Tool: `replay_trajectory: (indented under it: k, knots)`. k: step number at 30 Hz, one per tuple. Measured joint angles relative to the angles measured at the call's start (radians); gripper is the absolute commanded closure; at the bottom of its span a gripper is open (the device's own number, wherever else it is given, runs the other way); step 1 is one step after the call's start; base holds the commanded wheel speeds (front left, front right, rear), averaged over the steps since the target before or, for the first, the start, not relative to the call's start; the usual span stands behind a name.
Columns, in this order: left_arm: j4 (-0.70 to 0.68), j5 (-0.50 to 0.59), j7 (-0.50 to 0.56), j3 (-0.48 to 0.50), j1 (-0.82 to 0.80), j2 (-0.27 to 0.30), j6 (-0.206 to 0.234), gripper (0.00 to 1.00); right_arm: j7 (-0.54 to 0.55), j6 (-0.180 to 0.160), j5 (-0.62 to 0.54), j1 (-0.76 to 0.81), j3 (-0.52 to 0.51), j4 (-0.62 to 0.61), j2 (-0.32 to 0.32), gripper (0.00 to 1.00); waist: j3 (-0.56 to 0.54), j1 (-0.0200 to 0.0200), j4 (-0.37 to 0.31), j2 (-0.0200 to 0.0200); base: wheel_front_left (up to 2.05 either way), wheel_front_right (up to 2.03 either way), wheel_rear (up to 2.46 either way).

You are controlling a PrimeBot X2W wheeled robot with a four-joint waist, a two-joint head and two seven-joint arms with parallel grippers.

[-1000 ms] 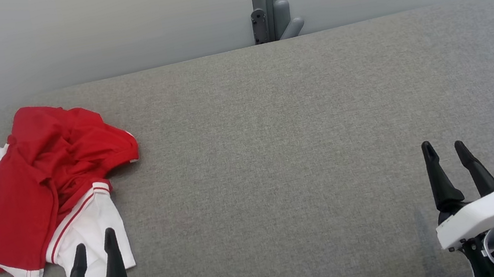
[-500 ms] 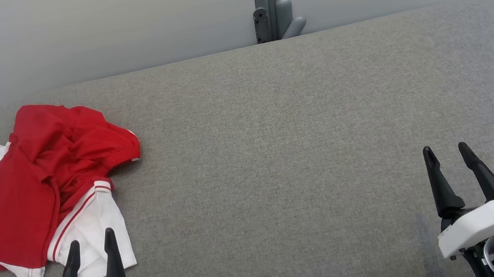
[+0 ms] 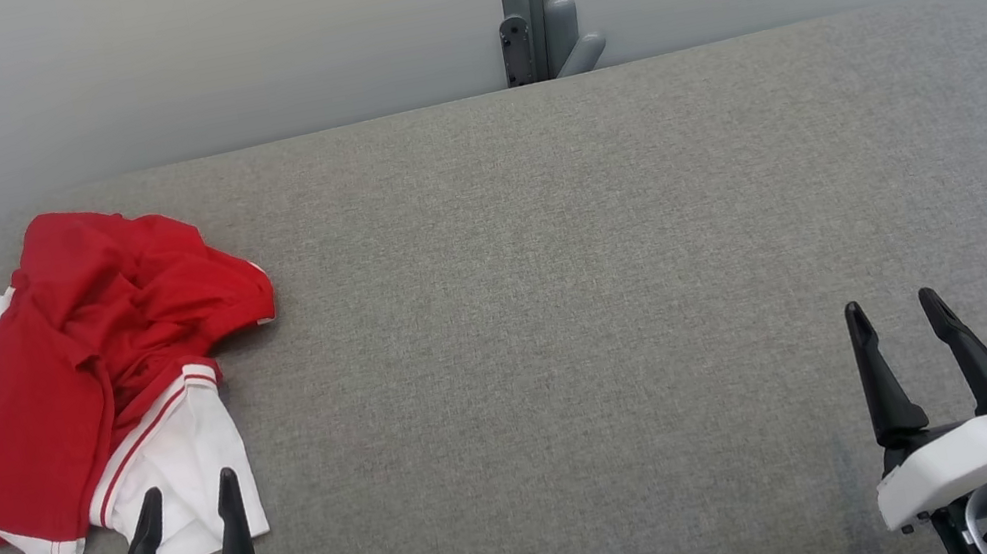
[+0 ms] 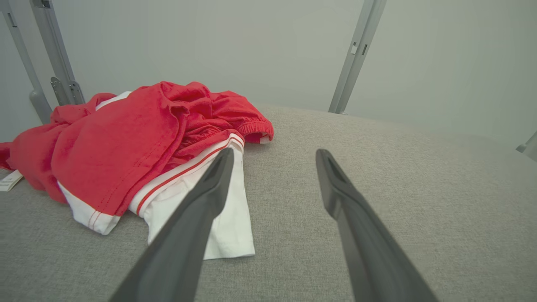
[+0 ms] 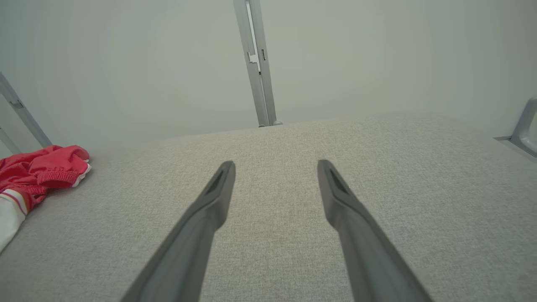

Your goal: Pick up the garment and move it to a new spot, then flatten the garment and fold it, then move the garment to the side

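Head view: the crumpled red-and-white garment [image 3: 54, 375] lies at nine o'clock on the grey surface [image 3: 560, 306]; the left pincer [image 3: 189, 485] and right pincer [image 3: 891, 302] gape wide, empty. Left wrist view: soft, light cloth, probably best pinched at its white hem [image 4: 235, 226], seven o'clock. Right wrist view: the garment sits well apart at nine o'clock.
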Motion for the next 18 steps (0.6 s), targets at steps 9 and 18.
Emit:
replay_trajectory:
  k: [9, 18]
  knots:
    - [0.001, 0.068, -0.018, 0.010, 0.008, 0.000, 0.000, 0.00, -0.017, 0.000, -0.058, 0.004, 0.010, -0.003, -0.001, 0.00, 0.003, -0.0001, 0.004, 0.0000, 0.00, 0.00, 0.00]
    - [-0.004, 0.136, -0.037, 0.021, 0.009, -0.003, 0.000, 0.00, -0.038, 0.000, -0.098, 0.012, 0.017, -0.004, -0.002, 0.00, 0.005, 0.0000, 0.011, 0.0000, 0.00, 0.00, 0.00]
